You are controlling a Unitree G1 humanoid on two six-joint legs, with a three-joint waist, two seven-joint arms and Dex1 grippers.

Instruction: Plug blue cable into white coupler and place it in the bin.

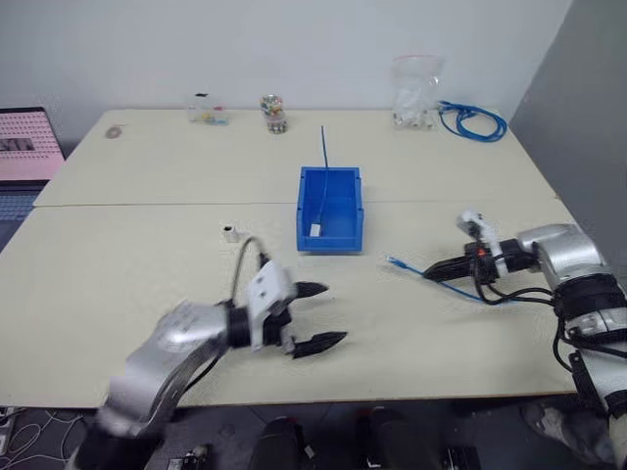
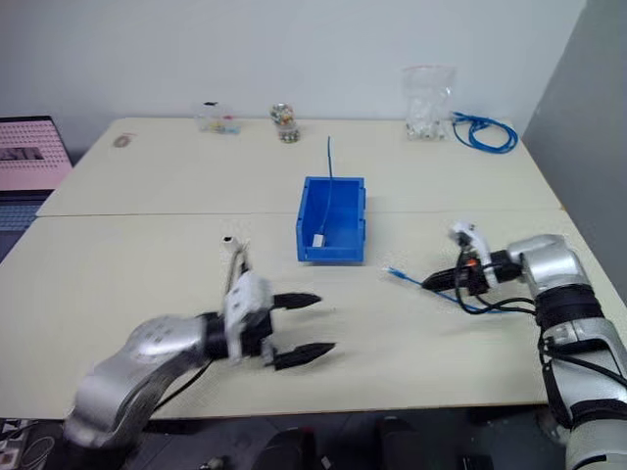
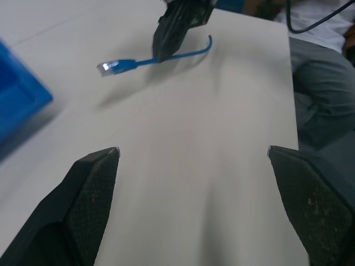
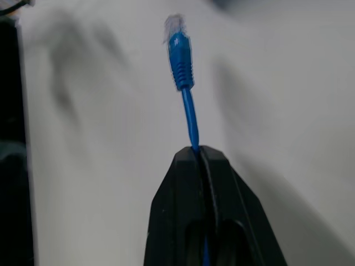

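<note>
The right gripper (image 1: 438, 268), jaws pressed together, pinches the blue cable (image 4: 187, 105) just behind its clear plug, which juts out above the table (image 1: 127, 264) toward the bin. The left gripper (image 1: 319, 315), jaws spread wide and holding nothing, hovers near the front edge. The white coupler (image 1: 230, 233) sits alone, left of the bin (image 1: 330, 209) at mid-table. The cable is in hand; next, probably, the left gripper must fetch the coupler.

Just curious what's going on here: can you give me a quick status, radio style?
Right claw shut on the blue cable, plug end free. Left claw open, empty. White coupler alone on the table, unplugged. Bin already holds another cable; nothing blocking.
</note>
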